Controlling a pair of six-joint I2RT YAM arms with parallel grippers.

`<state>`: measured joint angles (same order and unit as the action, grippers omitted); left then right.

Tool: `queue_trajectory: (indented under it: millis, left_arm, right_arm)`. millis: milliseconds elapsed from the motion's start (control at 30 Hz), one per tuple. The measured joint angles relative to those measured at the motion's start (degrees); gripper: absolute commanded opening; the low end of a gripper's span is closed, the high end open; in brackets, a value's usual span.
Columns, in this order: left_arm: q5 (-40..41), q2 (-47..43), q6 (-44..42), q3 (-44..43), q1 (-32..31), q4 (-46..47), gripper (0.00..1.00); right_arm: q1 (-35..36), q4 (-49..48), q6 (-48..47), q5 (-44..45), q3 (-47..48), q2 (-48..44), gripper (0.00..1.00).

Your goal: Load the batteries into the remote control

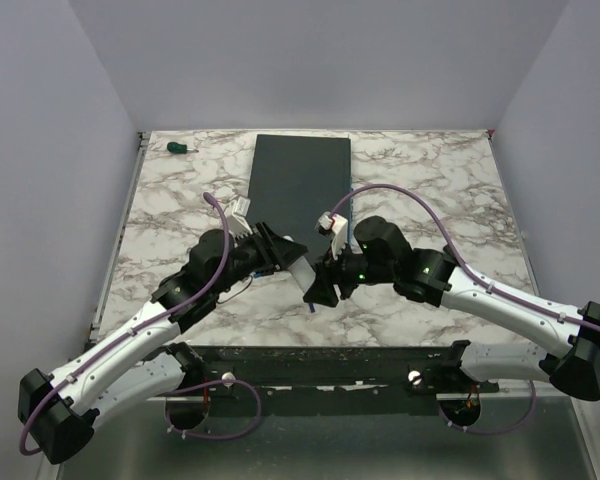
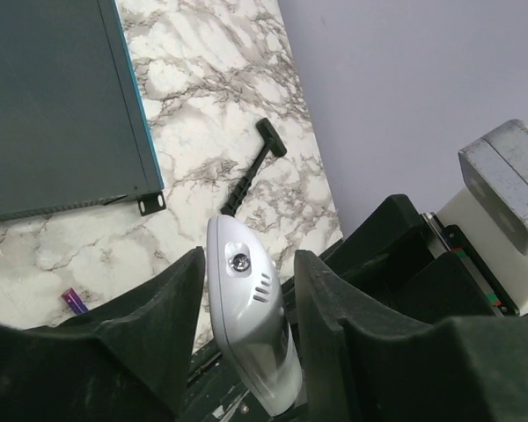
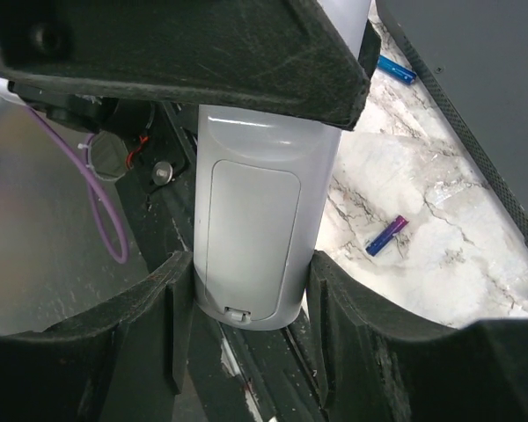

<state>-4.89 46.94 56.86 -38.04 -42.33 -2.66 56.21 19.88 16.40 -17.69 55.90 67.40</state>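
Observation:
The white remote control [image 1: 300, 267] hangs in the air between both arms above the table's near middle. My right gripper [image 3: 251, 264] is shut on its lower end, with the closed battery cover [image 3: 249, 237] facing the camera. My left gripper [image 2: 248, 257] is closing its fingers on either side of the remote control's [image 2: 246, 308] top end. A purple-blue battery [image 3: 386, 236] lies loose on the marble table below, also visible as a purple battery [image 2: 73, 301] in the left wrist view. The blue battery [image 3: 396, 69] rests near the slab's edge.
A large dark grey slab [image 1: 300, 185] lies flat on the far middle of the table [image 1: 430, 190]. A black T-shaped tool [image 2: 253, 167] lies beside its right edge. A green-handled screwdriver [image 1: 180, 148] sits at the far left corner.

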Motion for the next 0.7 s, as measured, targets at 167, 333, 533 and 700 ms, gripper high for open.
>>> queue_trajectory:
  millis: [167, 333, 533, 700]
  left_arm:
    - [0.2, -0.2, 0.3, 1.1, 0.0, 0.0, 0.29]
    - [0.2, -1.3, 1.5, 1.8, 0.0, 1.6, 0.12]
    - [0.3, -4.8, 2.8, 6.5, 0.0, 7.2, 0.0]
    - [0.7, -5.8, 2.1, 7.4, 0.1, 7.3, 0.0]
  right_arm:
    - [0.1, 0.1, -1.1, 0.0, 0.0, 0.0, 0.01]
    - [0.1, -0.2, -1.6, 0.3, 0.0, -0.1, 0.07]
    - [0.5, -0.4, -1.8, 0.9, -0.1, -0.9, 0.69]
    - [0.5, -1.9, -0.4, 3.9, -1.9, -5.5, 0.96]
